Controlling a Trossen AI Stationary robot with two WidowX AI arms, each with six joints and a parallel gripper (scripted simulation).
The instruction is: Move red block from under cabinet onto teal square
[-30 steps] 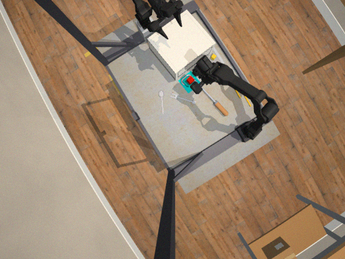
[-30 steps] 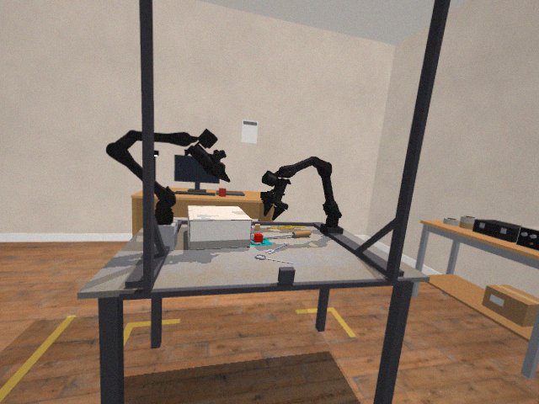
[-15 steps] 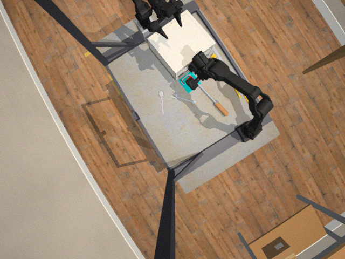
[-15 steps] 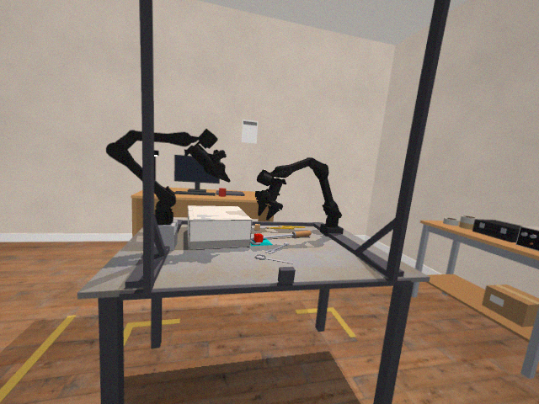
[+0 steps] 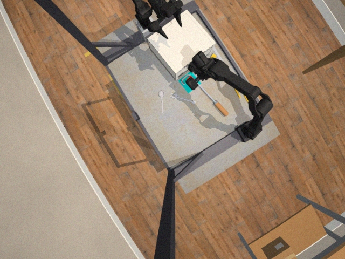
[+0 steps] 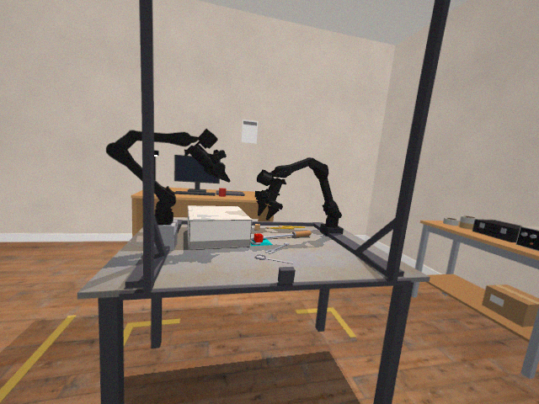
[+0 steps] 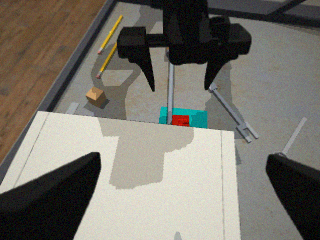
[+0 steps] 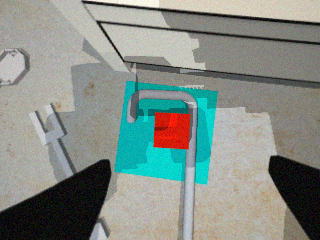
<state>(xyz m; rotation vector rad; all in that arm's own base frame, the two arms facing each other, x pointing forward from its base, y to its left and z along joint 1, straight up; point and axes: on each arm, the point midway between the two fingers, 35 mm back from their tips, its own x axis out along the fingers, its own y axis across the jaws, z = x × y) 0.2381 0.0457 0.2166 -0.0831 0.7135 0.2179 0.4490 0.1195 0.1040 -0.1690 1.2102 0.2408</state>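
Note:
The red block [image 8: 172, 130] lies on the teal square, inside its edges, just in front of the white cabinet [image 5: 181, 41]. The bent end of a metal hook tool [image 8: 190, 150] curls around the block, and its wooden handle [image 5: 221, 108] lies on the table. My right gripper [image 8: 188, 164] is open and empty, hovering above the block with its fingers wide to either side. In the left wrist view the right gripper [image 7: 177, 85] hangs over the block [image 7: 180, 120]. My left gripper [image 5: 167, 27] is open and empty, high above the cabinet's top [image 7: 130, 180].
A spoon [image 5: 161, 100] and a flat metal wrench [image 5: 182, 97] lie on the table near the teal square. Two pencils [image 7: 110, 40] and a small wooden cube [image 7: 95, 95] lie beside the cabinet near the table's raised rim. Frame posts stand at the table's corners.

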